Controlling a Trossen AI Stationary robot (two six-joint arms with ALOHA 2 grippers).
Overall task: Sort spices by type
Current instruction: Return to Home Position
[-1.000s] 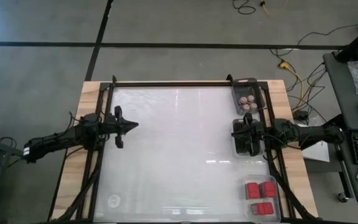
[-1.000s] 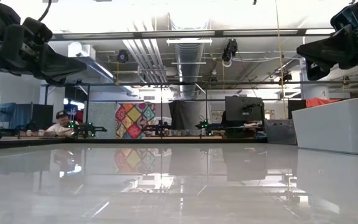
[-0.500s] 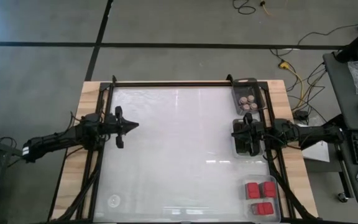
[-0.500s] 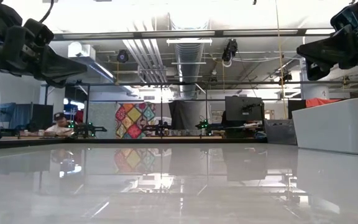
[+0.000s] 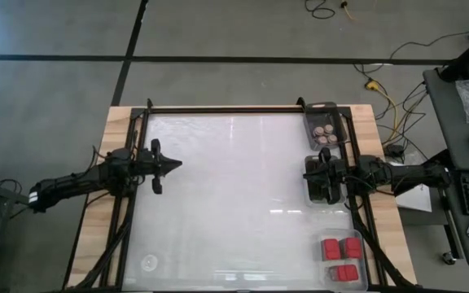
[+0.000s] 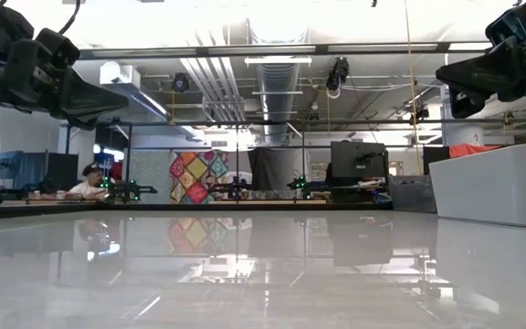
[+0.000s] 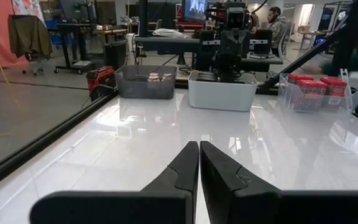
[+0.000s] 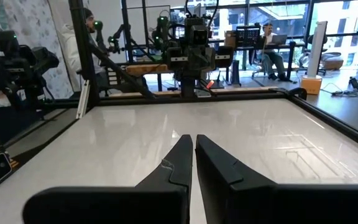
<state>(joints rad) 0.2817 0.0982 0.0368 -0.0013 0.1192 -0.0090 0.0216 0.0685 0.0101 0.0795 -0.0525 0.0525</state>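
Note:
The spices sit in three trays along the table's right edge. Round jars with brownish tops (image 5: pixel 324 133) fill the far tray (image 7: pixel 146 81). Red blocks (image 5: pixel 341 259) lie in the near tray (image 7: pixel 316 93). My right gripper (image 5: pixel 306 174) hangs shut above the middle tray (image 7: pixel 221 93), and the arm hides what is in it. My left gripper (image 5: pixel 174 164) hangs shut over the table's left part, pointing level toward the trays. In the wrist views both grippers (image 7: pixel 198 145) (image 8: pixel 193 137) have their fingertips together with nothing between them.
A black frame (image 5: pixel 226 109) runs around the glossy white tabletop (image 5: pixel 226 203). The broad middle of the table between the two grippers is bare. A small round mark (image 5: pixel 149 262) shows near the front left corner. People sit at desks in the room beyond.

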